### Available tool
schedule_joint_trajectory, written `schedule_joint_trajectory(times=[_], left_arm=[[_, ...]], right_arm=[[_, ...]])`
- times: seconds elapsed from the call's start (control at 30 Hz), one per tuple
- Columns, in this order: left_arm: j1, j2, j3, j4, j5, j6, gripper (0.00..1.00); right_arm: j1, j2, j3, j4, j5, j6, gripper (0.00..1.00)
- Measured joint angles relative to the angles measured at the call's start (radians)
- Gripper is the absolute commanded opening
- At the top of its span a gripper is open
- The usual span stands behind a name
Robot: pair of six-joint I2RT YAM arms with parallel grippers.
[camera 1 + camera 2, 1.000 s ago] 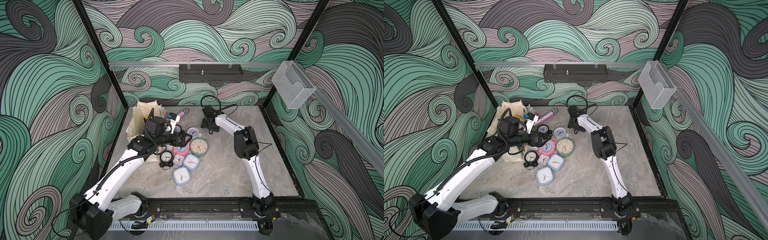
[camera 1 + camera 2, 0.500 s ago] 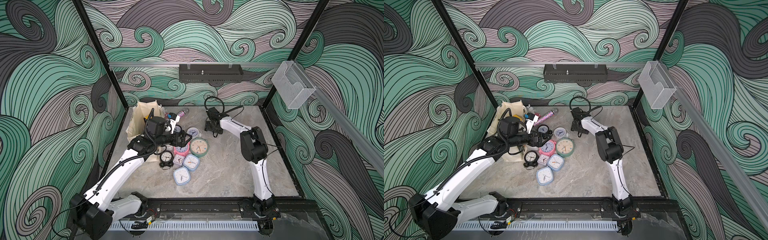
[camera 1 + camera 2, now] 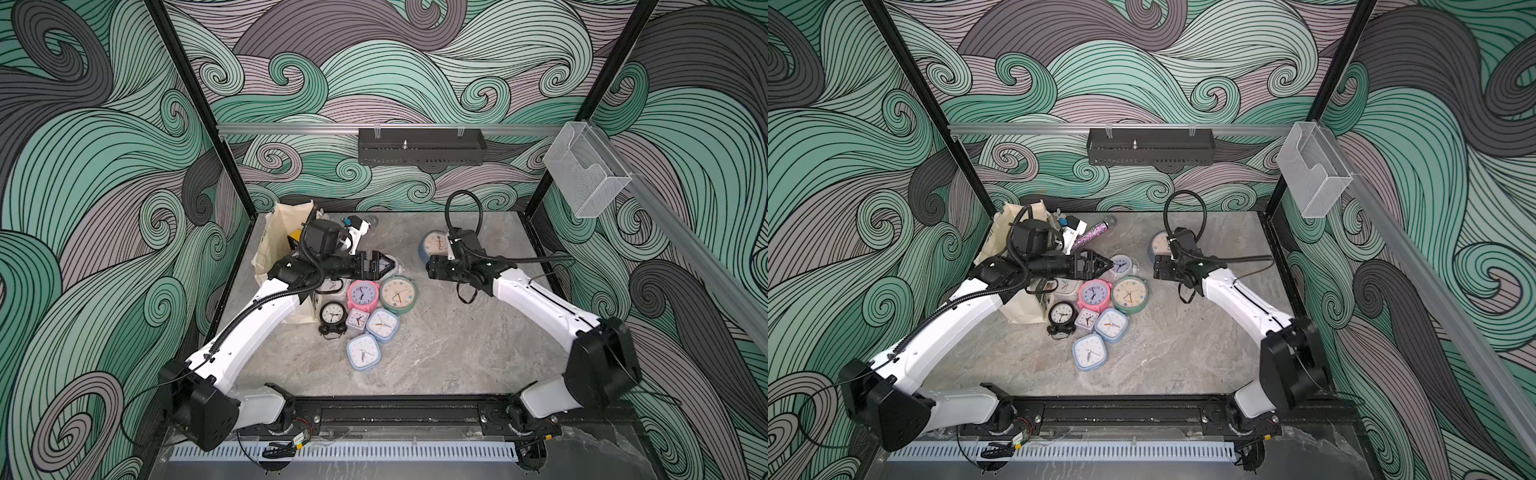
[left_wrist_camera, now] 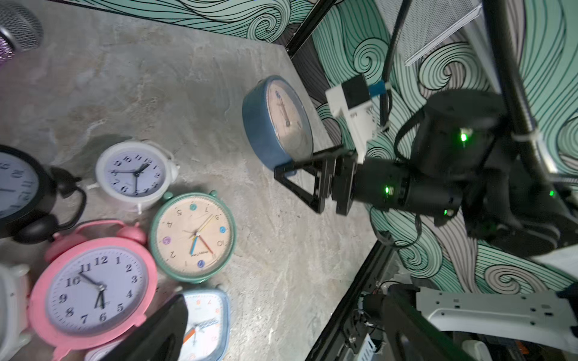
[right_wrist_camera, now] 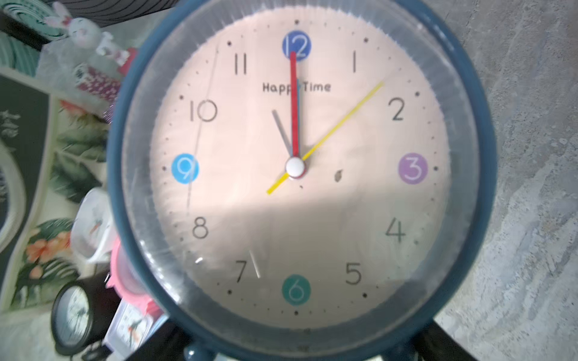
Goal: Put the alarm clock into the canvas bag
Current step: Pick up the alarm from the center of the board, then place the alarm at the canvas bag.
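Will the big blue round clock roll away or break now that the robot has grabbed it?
The blue clock probably feels stiff, since its rim looks like hard plastic. It is upright and round, so a sideways nudge could roll it or tip it over. Its shiny clear front looks smooth, so it might slip or scratch.

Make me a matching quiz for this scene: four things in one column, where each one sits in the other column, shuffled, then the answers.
Things:
1. pink clock
2. blue clock
3. canvas bag
4. black clock

Places:
A. in the right gripper, off on its own
B. back left, partly under the left arm
C. right beside the green clock
D. at the bag's near edge

Pairs: 1-C, 2-A, 3-B, 4-D
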Motion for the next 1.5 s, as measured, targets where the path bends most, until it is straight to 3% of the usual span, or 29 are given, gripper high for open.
schedule_joint_trajectory(times=[0.2,0.43,0.67,0.97,1.27,1.5], left_arm=[[-0.007,0.181,0.154,-0.007,0.137,-0.054,0.97],[-0.058,0.36,0.282,-0.082,0.219,-0.062,0.94],[-0.106,0.407,0.359,-0.112,0.232,-0.064,0.87],[-0.117,0.458,0.383,-0.097,0.23,-0.121,0.62],[-0.124,0.472,0.384,-0.065,0.229,-0.183,0.46],[-0.127,0.472,0.384,-0.055,0.226,-0.225,0.4]], right_arm=[[0.019,-0.204,-0.101,0.006,-0.076,-0.032,0.52],[0.029,-0.289,-0.116,0.006,-0.136,-0.047,0.51],[0.033,-0.301,-0.121,-0.004,-0.169,-0.06,0.5],[0.034,-0.317,-0.133,-0.01,-0.189,-0.064,0.49],[0.035,-0.317,-0.136,-0.012,-0.197,-0.064,0.49],[0.034,-0.317,-0.136,-0.014,-0.201,-0.064,0.51]])
